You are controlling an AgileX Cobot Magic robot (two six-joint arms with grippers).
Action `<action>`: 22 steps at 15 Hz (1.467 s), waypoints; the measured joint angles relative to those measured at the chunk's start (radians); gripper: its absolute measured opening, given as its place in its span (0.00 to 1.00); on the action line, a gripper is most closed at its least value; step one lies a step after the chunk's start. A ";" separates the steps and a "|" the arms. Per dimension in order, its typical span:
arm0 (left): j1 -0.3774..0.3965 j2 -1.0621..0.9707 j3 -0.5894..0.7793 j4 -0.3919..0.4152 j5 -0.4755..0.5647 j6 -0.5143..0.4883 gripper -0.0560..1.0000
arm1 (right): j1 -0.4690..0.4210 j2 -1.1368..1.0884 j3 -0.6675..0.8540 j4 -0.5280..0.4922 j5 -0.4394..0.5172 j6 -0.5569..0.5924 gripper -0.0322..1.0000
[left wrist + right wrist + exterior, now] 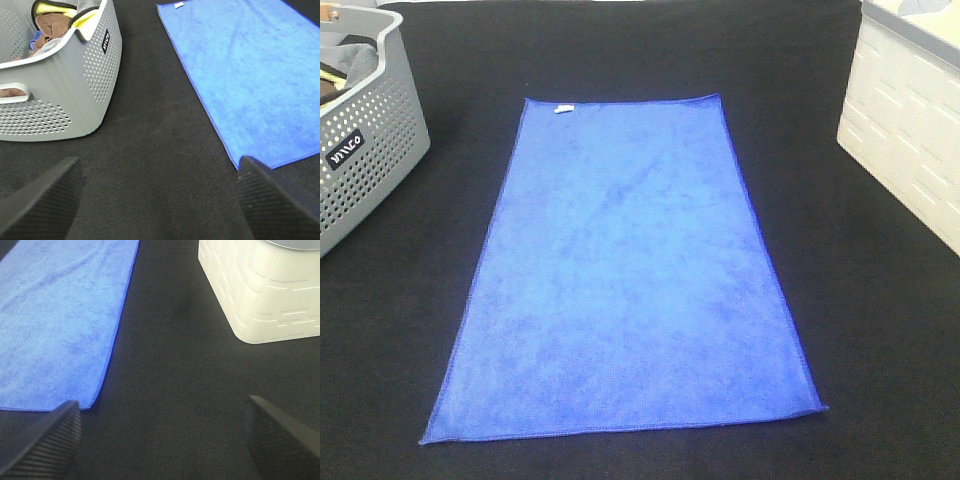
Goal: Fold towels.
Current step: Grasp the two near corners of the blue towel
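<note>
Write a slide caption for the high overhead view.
Blue towel spread flat on black table, grey basket at left, white bin at right.

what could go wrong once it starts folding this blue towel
1. The blue towel lies flat on the black fabric surface, so a pinch at a near corner may miss the thin edge or catch the fabric below.
2. The grey perforated basket and white bin flank the towel; a wide arm swing might bump either.
</note>
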 joint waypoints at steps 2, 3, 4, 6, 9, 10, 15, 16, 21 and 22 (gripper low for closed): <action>0.000 0.000 0.000 0.000 0.000 0.000 0.81 | 0.000 0.000 0.000 0.000 0.000 0.000 0.83; 0.000 0.000 0.000 0.000 0.000 0.000 0.81 | 0.000 0.000 0.000 0.000 0.000 0.000 0.83; 0.000 0.000 0.000 0.000 0.000 0.000 0.81 | 0.000 0.000 0.000 0.000 0.000 0.000 0.83; 0.000 0.000 0.000 -0.001 0.000 0.000 0.81 | 0.000 0.000 0.000 0.000 0.000 0.000 0.83; 0.000 0.000 -0.001 -0.004 -0.005 -0.001 0.81 | 0.000 0.000 0.000 -0.001 0.000 0.000 0.83; 0.000 0.000 -0.010 -0.007 -0.023 -0.001 0.81 | 0.000 0.001 0.000 -0.001 -0.003 0.000 0.83; 0.000 0.152 0.062 -0.187 -0.344 -0.001 0.81 | 0.000 0.185 -0.016 0.027 -0.185 0.061 0.83; 0.000 0.206 0.091 -0.246 -0.398 -0.001 0.81 | 0.000 0.252 -0.016 0.052 -0.247 0.105 0.83; 0.000 0.540 0.122 -0.491 -0.504 -0.001 0.81 | 0.000 0.564 -0.016 0.104 -0.366 0.166 0.83; 0.000 0.619 0.122 -0.520 -0.507 0.000 0.81 | 0.000 0.631 -0.016 0.105 -0.370 0.166 0.83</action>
